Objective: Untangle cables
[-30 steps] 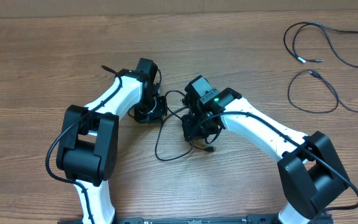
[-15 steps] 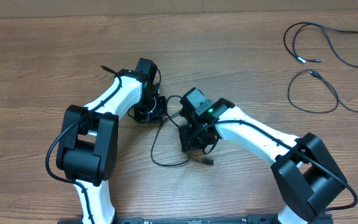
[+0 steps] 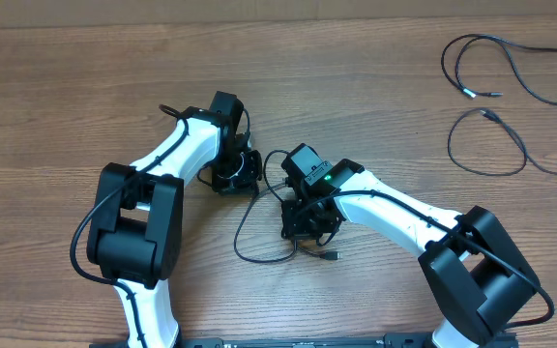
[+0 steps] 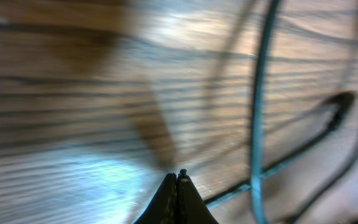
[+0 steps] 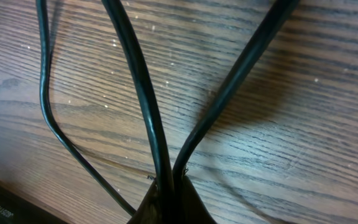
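Observation:
A thin black cable (image 3: 248, 218) loops on the wood table between my two arms, its plug tip (image 3: 330, 256) lying below the right wrist. My right gripper (image 5: 171, 182) is shut on two strands of this cable (image 5: 143, 93), which fan out from its tips; in the overhead view it (image 3: 307, 224) sits over the tangle. My left gripper (image 4: 178, 177) is shut with nothing seen between its tips, close above the table, with cable strands (image 4: 258, 118) just to its right. In the overhead view it (image 3: 240, 172) points down beside the cable's upper end.
Two more loose black cables lie at the far right of the table: a double loop (image 3: 496, 63) at the top and a single loop (image 3: 496, 145) under it. The table's far edge (image 3: 278, 21) runs along the top.
My right gripper has moved down with the cable, dragging the loop wider to the lower left. The plug tip shifted down. The left arm barely moved.

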Controlling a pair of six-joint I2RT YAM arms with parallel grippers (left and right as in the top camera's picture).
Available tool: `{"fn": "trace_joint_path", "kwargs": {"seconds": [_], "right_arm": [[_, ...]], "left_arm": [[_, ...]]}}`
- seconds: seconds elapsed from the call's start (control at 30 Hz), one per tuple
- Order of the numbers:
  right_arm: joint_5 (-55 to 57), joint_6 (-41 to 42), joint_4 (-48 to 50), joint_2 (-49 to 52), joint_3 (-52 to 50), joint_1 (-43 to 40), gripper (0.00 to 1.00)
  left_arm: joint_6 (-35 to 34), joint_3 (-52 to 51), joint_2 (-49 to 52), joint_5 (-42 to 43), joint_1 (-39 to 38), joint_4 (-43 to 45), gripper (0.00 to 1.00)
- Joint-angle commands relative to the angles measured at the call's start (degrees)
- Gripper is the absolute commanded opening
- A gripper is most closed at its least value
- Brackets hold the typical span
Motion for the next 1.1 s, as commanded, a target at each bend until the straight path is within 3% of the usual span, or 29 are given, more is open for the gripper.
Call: {"fn": "trace_joint_path", "kwargs": {"seconds": [0.0,0.1,0.5,0.77,0.83,0.9,0.97,1.0,1.07], "right_arm": [[0.6,1.3,-0.2,0.4,-0.3,0.0,0.04],[0.6,1.4,-0.3,0.4,-0.3,0.0,0.04],[4.0,1.4,-2.8,0.4,-0.3,0.0,0.04],[4.0,1.4,-2.1,0.4,-0.3,0.0,0.04],[4.0,1.4,-1.5,0.4,-0.3,0.0,0.1],[4.0,1.4,-0.9,0.4,-0.3,0.0,0.19],[4.0,1.4,-0.5,0.4,-0.3,0.0,0.2],[4.0,1.4,-0.5,0.4,-0.3,0.0,0.2],[4.0,1.4,-0.7,0.4,-0.3,0.0,0.2]], "left_arm": [[5.2,1.6,0.4,10.5,0.6,0.3,0.04],[9.3,1.8,0.4,16.0,0.3,1.0,0.04],[9.9,3.4,0.4,11.3,1.1,-3.2,0.04],[8.7,8.3,0.3,-5.0,4.7,-13.0,0.04],[10.2,7.7,0.3,-6.9,4.7,-13.6,0.15],[12.1,6.8,0.3,-7.3,4.0,-13.5,0.35],[13.8,5.7,0.4,-7.3,3.1,-12.5,0.59],[14.2,5.2,0.4,-7.3,2.7,-11.8,0.65],[14.4,4.1,0.5,-7.5,2.1,-10.2,0.62]]}}
